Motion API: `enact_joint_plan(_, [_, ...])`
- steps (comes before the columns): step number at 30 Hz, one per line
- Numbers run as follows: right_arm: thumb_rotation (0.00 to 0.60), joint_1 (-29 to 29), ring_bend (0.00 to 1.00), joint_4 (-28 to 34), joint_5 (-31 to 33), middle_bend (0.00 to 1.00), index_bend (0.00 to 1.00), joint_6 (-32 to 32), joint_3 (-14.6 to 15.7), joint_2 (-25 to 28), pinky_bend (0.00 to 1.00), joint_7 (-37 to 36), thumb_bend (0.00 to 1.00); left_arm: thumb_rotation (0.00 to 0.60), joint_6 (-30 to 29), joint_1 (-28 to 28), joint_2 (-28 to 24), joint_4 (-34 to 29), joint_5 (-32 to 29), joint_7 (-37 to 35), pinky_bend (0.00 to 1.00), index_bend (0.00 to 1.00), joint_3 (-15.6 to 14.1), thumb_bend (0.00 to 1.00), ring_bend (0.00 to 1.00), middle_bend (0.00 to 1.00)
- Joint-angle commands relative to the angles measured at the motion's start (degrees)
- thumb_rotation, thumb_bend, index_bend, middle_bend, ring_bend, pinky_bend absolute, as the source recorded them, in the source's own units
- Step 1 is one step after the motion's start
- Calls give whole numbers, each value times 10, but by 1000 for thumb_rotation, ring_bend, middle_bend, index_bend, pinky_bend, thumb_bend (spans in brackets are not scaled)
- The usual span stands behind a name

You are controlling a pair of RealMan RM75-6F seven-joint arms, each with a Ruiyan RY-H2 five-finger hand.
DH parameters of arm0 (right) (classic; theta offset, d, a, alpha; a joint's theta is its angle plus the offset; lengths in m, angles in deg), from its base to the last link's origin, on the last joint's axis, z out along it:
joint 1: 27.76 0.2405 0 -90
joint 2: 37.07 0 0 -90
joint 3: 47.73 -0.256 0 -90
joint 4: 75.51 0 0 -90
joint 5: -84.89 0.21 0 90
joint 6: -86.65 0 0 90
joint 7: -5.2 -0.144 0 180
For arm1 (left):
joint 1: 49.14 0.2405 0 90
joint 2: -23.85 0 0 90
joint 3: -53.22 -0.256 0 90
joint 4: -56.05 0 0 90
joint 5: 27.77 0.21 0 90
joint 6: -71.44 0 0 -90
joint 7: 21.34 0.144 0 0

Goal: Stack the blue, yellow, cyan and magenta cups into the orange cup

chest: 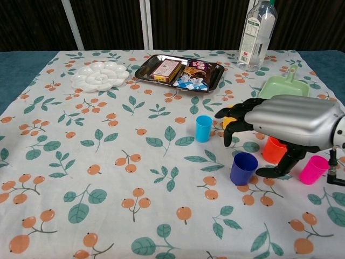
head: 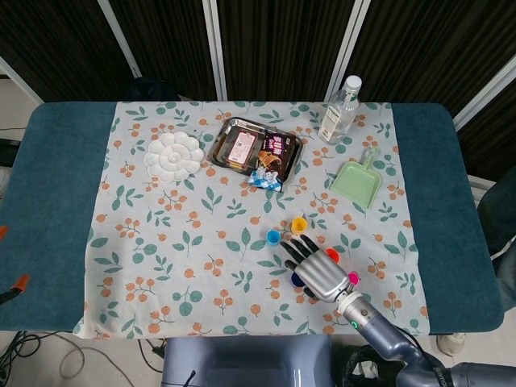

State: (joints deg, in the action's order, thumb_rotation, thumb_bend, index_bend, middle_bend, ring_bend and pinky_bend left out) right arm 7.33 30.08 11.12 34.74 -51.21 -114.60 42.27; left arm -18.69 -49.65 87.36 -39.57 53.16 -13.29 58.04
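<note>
The right robot hand (chest: 285, 129) hovers low over the near right part of the counter (head: 56, 210), its fingers (chest: 233, 114) spread wide and empty, palm down. Just beneath it stands the blue cup (chest: 243, 168), upright, with the thumb curling near its right side; I cannot tell whether they touch. The orange cup (chest: 274, 150) sits just beside the blue one to the right, partly hidden under the palm. The magenta cup (chest: 313, 169) stands near the orange cup, further right. The yellow cup (head: 299, 225) lies beyond the fingertips, and the cyan cup (chest: 203, 128) stands to its left, apart from the others. Farther back are a metal tray (head: 228, 133) of snack packets, a white palette (head: 174, 156), a green dustpan (head: 357, 180) and a clear bottle (head: 340, 110). The left robot hand is just in sight at the far left.
</note>
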Motion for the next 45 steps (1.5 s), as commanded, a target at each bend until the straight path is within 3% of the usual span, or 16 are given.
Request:
enact_joint_plan(1, [600, 2, 52, 2, 1, 0, 315, 1, 3, 3, 73, -4, 365, 600, 0, 0, 0, 0, 0, 1, 0, 151, 0, 187, 0, 96])
enact_joint_plan(34, [600, 16, 52, -37, 11, 0, 441, -11, 21, -21, 76, -24, 366, 600, -1, 1, 1, 1, -3, 3, 0, 154, 2, 187, 0, 96])
enact_joint_plan(45, [600, 20, 52, -17, 8, 0, 493, -20, 15, -4, 86, -36, 379, 600, -2, 1, 1, 1, -4, 1, 0, 154, 3, 187, 0, 97])
